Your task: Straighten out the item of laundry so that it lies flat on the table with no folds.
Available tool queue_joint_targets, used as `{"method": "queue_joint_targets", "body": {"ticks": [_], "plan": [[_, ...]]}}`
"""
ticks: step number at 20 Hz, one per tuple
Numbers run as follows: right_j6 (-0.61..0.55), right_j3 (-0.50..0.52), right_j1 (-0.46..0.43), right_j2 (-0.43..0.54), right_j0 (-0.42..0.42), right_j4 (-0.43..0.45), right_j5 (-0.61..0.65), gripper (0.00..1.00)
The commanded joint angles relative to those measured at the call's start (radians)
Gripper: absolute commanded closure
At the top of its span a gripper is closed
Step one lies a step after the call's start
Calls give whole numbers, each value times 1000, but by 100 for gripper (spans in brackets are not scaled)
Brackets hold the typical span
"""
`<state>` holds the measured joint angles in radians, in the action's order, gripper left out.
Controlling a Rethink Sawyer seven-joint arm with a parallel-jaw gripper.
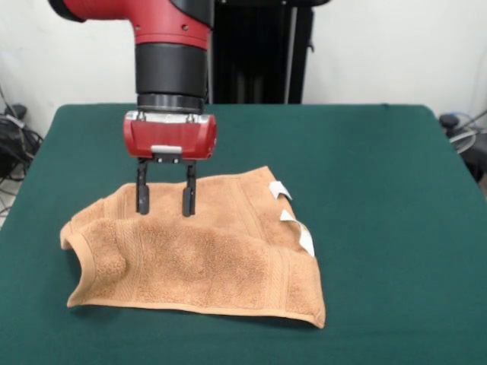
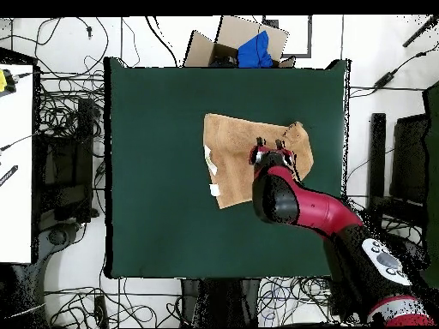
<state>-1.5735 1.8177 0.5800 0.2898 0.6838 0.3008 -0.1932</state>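
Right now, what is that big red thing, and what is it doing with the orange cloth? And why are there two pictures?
The red thing is a robot arm. At its end is a gripper, like a hand with two black fingers. The fingers are apart, so it is open and holds nothing. It hangs some way above the towel.

One picture is taken from across the table, facing the robot. The other looks straight down from above, so the same towel and arm look turned around.

The towel lies on a green table. It is rumpled, with one end bunched up and small white tags on one edge. The robot's job is to make it lie flat.
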Motion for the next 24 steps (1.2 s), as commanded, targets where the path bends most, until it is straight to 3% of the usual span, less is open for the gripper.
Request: {"method": "queue_joint_targets", "body": {"ticks": [1,24], "plan": [[-152,-83,-47,17,-37,-42,61,0],[-133,-144,-97,22,-23,-21,94,0]]}}
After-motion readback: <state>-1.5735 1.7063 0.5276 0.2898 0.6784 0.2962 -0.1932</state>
